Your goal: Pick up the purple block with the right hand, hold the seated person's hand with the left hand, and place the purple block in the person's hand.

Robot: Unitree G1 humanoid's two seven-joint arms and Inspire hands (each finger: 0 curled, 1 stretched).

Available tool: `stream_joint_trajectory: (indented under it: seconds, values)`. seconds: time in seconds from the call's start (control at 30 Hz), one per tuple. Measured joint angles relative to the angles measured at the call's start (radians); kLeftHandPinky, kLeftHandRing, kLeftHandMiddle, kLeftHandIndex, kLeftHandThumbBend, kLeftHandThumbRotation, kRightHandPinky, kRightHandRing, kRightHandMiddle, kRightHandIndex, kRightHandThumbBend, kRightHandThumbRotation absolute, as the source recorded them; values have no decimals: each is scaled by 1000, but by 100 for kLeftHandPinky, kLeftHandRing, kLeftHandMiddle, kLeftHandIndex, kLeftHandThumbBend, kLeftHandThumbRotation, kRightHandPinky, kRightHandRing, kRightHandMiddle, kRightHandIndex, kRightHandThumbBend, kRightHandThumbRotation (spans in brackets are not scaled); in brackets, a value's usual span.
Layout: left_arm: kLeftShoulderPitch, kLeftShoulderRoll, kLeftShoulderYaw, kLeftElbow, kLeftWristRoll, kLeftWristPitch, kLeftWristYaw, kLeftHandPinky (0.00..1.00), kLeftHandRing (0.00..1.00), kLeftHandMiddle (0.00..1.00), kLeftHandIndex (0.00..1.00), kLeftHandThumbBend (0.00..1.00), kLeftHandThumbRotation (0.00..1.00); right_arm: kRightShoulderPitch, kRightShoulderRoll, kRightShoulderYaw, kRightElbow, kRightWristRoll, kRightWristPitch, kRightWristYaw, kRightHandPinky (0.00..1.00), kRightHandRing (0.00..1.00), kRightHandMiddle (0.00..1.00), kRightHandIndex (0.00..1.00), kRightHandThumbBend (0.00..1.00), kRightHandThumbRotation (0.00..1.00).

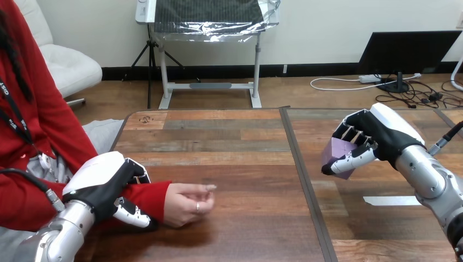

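Over wooden table (229,136), purple block (337,153) tilted in right hand (385,136)

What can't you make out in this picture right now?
1. Purple block: head view, mostly covered by the right hand gripping it.
2. Person's wrist: head view, sleeved and partly covered by the left hand curled round it.
3. Person's hand: head view, palm hidden by its own curled fingers.

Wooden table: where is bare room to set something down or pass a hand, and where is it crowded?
Bare: the wooden table from its far edge to the person's hand, across to the dark centre seam; also right of the seam, nearer than the right hand holding the purple block. Crowded: near-left, where the left hand grips the person's wrist.
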Motion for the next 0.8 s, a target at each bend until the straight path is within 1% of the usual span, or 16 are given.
stream_joint_trajectory:
  seconds: [0.07, 0.1, 0.47, 0.8]
  values:
    - [1, 0, 1, -3, -2, 0, 0, 26, 31, 37, 39, 78, 0, 0, 1, 0, 0, 1, 0, 1, 40, 43, 47, 48, 82, 0]
    - [2, 1, 2, -5, -2, 0, 0, 26, 30, 37, 39, 77, 0, 0, 1, 0, 0, 1, 0, 2, 40, 43, 47, 48, 82, 0]
    - [14, 8, 8, -41, -14, 0, -2, 25, 30, 37, 39, 77, 0, 0, 10, -1, -2, 11, 0, 7, 40, 42, 46, 47, 81, 0]
    - [18, 10, 24, -91, -24, 5, -24, 24, 30, 37, 39, 82, 0, 0, 24, -3, -16, 23, 0, 14, 39, 42, 46, 47, 80, 0]
